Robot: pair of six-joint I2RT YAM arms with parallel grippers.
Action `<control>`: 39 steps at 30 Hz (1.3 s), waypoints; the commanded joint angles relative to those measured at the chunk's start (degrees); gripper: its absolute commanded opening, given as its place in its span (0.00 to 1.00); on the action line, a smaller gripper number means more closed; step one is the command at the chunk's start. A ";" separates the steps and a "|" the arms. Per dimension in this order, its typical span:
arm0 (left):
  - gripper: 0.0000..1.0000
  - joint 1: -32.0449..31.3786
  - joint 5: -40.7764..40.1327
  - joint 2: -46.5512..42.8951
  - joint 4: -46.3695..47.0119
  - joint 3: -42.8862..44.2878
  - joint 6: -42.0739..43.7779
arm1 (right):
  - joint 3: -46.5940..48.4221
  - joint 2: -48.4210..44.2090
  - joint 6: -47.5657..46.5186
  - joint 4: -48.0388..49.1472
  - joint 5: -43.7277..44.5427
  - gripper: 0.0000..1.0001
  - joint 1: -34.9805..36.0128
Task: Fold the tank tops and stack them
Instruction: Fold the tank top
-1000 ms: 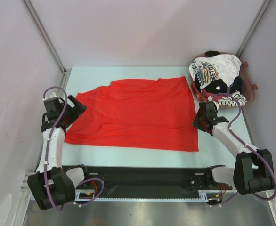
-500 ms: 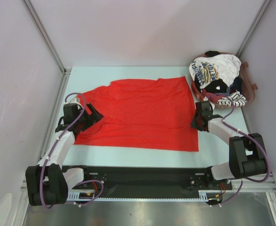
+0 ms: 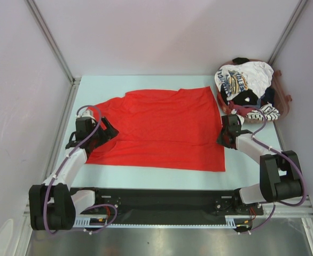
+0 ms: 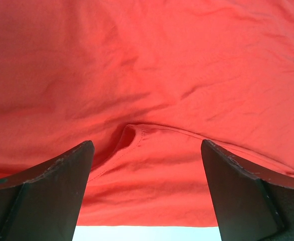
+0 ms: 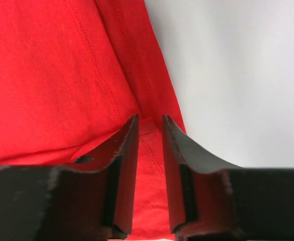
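Observation:
A large bright red tank top (image 3: 162, 128) lies spread flat on the pale table (image 3: 252, 160). My left gripper (image 3: 106, 133) sits low over its left edge, jaws wide open; the left wrist view shows a curved hem of the red tank top (image 4: 137, 133) between the fingers, with my left gripper (image 4: 146, 143) holding nothing. My right gripper (image 3: 224, 140) is at the cloth's right edge. In its wrist view my right gripper (image 5: 149, 118) has its jaws narrowed to a slim gap astride the stitched side hem of the red tank top (image 5: 61, 75), not visibly pinching it.
More tank tops (image 3: 244, 85), a white printed one, a striped one and dark ones, are heaped in a reddish basket (image 3: 284, 101) at the back right. Metal frame posts and pale walls close in the sides. Bare table (image 5: 237, 75) lies right of the hem.
My left arm swung in from the left table edge onto the red top's left side. My right gripper lowered slightly at the right hem and its jaws narrowed.

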 commanded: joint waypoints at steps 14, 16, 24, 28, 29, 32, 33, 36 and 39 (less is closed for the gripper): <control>0.94 -0.42 -2.09 0.35 2.29 -0.20 0.62 | -0.99 0.92 0.05 1.58 1.37 0.31 1.25; 0.94 -0.42 -2.27 0.70 2.38 -0.20 0.70 | -1.25 1.01 0.23 1.40 1.28 0.28 1.34; 0.94 -2.18 -2.80 1.67 2.82 -0.29 0.97 | -1.42 -0.92 0.49 1.23 1.89 0.10 1.34; 0.91 -2.36 -3.32 2.45 3.26 -0.29 1.23 | -0.99 -1.01 0.49 1.49 1.99 0.00 1.34; 0.91 -2.53 -3.67 2.81 3.26 -0.29 1.23 | -0.72 -0.92 0.41 1.58 1.90 0.00 1.34; 0.84 -2.88 -3.68 4.39 3.53 -0.03 1.23 | -0.46 -1.62 0.58 1.84 1.63 0.00 1.69; 0.83 -3.06 -3.50 5.17 3.70 0.15 1.32 | -0.46 -1.80 0.49 2.01 1.63 0.00 1.86; 0.77 -3.50 -4.02 6.49 4.14 0.67 1.76 | -0.72 -1.98 0.58 2.10 1.55 0.00 2.13; 0.65 -4.73 -4.20 9.12 4.23 1.55 2.37 | -1.16 -2.06 0.67 2.63 1.20 0.00 2.13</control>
